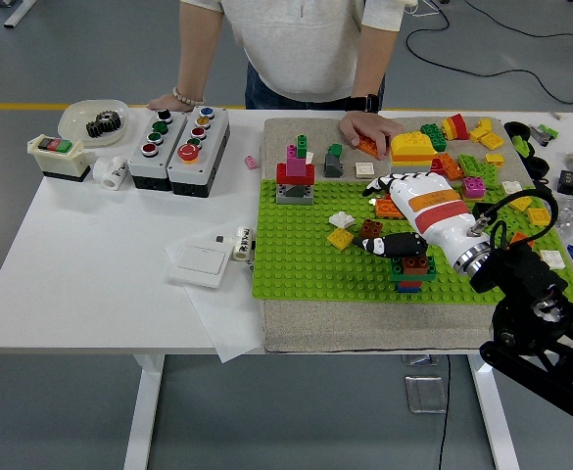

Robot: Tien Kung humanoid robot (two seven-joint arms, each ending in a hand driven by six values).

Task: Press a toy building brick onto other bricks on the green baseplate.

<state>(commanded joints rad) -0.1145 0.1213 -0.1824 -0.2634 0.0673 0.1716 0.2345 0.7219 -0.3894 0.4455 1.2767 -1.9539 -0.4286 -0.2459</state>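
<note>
Near stack: the small stack of bricks [412, 268], brown on top of green, red and blue, stands near the near edge of the green baseplate [296, 255], just under my wrist; a sideways drag of my forearm could, I judge, knock it loose
My right robot hand [396, 217]: fingers spread over the baseplate's middle, thumb pointing toward the left edge; I cannot see any brick held, so I read it as open and empty
Brown brick [370, 231]: loose on the studs just beside my thumb tip, with a yellow brick [341, 238] next to it; if I press off-centre it may tilt or skid instead of seating
Orange brick [388, 208]: partly hidden under my fingers, so I could catch it blind
Tall stack [413, 149]: yellow-topped tower near the far edge, close behind my knuckles; a lift or swing back may topple it
Person's hand [364, 127]: resting on the far edge by the loose bricks, near enough that a fast reach could hit it
My left robot hand: not visible
</note>
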